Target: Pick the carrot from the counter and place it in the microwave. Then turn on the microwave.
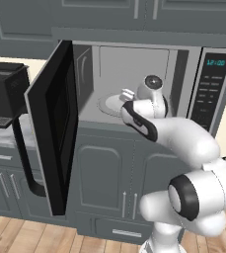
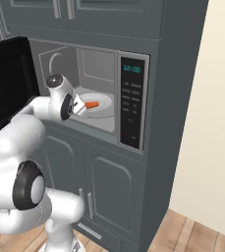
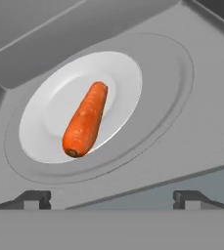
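- The carrot (image 3: 85, 120) lies on the white turntable plate (image 3: 50, 105) inside the microwave (image 2: 133, 64), resting flat and free of any grip; in the right base view it shows as a small orange piece (image 2: 91, 104) on the plate (image 2: 104, 109).
- The hand (image 3: 112, 199) stands just outside the cavity opening, its two dark fingertips (image 3: 34, 199) spread wide apart with nothing between them; the carrot is clear of both.
- From the hand, the carrot lies straight ahead and a little below, near the middle of the plate. Its long axis runs obliquely in the hand view, the cut stem end nearer the hand and to the left, the rounded tip farther in and to the right.
- The microwave door (image 1: 53, 128) hangs open to the left, its dark bar handle (image 1: 25, 158) toward the room; the arm (image 1: 183, 143) reaches past its edge into the opening.
- The keypad (image 2: 131, 106) with its cyan display (image 2: 131, 69) sits on the right face of the microwave, beside the cavity.
- Judgement: the grasp appears still to come. The coming move would turn on bringing the hand in and down to the carrot, so that the fingertips can close on it.
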